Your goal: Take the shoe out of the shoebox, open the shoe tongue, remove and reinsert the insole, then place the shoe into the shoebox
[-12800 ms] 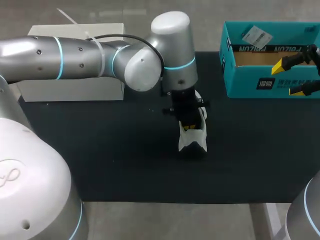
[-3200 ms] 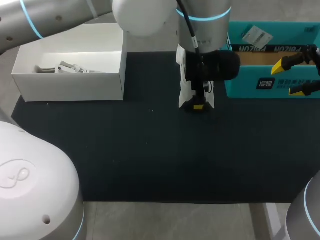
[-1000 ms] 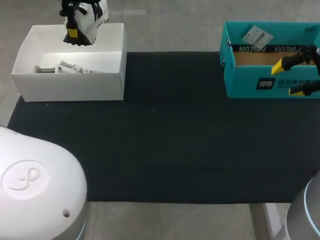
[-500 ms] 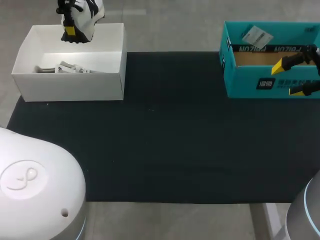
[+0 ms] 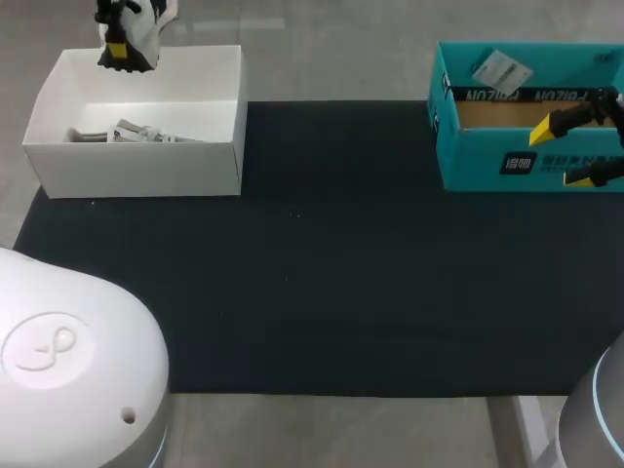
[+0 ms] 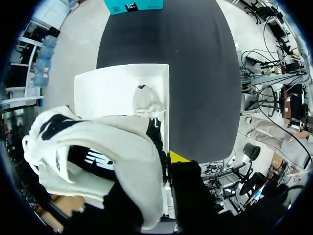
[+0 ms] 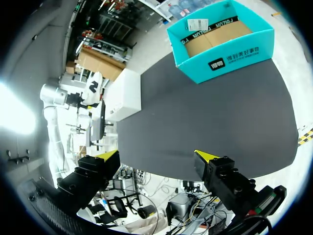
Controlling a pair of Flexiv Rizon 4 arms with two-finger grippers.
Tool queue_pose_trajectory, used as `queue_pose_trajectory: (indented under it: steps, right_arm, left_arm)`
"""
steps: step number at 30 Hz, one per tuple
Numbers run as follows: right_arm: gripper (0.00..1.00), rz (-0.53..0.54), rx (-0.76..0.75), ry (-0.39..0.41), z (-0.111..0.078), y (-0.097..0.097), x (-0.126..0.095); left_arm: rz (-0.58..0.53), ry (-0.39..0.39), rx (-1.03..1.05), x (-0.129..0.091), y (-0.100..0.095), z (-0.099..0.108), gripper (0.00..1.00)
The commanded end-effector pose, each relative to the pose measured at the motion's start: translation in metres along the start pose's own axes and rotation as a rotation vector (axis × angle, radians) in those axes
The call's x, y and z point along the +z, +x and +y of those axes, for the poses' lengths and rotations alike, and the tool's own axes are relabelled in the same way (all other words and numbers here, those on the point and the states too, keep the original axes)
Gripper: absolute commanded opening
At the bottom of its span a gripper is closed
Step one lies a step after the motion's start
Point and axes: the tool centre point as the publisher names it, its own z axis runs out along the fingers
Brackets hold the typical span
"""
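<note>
Shoebox (image 5: 136,171): walls are reading as smooth white card, matt, no sheen.
Shoe (image 5: 148,15), hanging above the shoebox's far wall: upper is showing soft off-white cloth with black panels, all matt.
Second shoe (image 6: 148,104), lying inside the shoebox: pale woven-looking cloth, cord laces.
Table cover (image 5: 331,292), lying under the shoebox: black, matt, cloth-like, faintly speckled.
Teal box (image 5: 487,161), across the cover from the shoebox: printed card outside, raw brown card inside, with a paper label (image 5: 499,68) sticking to it.
Arm shell (image 5: 68,361), nearer the camera than the shoebox: white, glossy, catching light.

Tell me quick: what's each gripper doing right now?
Left gripper: shut on the white-and-black fabric sneaker, over the white cardboard box.
Right gripper: open, empty.
</note>
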Motion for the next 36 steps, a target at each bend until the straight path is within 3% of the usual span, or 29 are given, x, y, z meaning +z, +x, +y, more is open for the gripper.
queue_pose_trajectory:
  steps: [1, 8, 16, 25, 28, 31, 36]
  right_arm:
    - [1.00, -0.001, 0.001, 0.000, 0.000, 0.000, 0.001]
    - [1.00, -0.001, 0.001, 0.000, 0.000, 0.000, 0.001]
    - [1.00, -0.001, 0.001, 0.000, 0.000, 0.000, 0.001]
    - [1.00, -0.001, 0.001, 0.000, 0.000, 0.000, 0.001]
    - [1.00, -0.001, 0.001, 0.000, 0.000, 0.000, 0.001]
    - [1.00, -0.001, 0.001, 0.000, 0.000, 0.000, 0.001]
    - [1.00, -0.001, 0.001, 0.000, 0.000, 0.000, 0.001]
  left_arm:
    - [0.013, 0.022, 0.035, 0.006, -0.014, 0.013, 0.00]
    - [0.047, 0.069, 0.036, 0.017, -0.043, 0.048, 0.00]
    - [0.019, 0.072, -0.085, 0.030, -0.081, 0.090, 0.00]
    - [0.072, 0.115, -0.064, 0.042, -0.102, 0.115, 0.00]
    - [0.103, 0.121, 0.013, 0.047, -0.105, 0.120, 0.00]
    - [0.110, 0.075, 0.215, 0.055, -0.106, 0.122, 0.00]
    - [0.174, 0.015, 0.775, 0.054, -0.093, 0.130, 0.00]
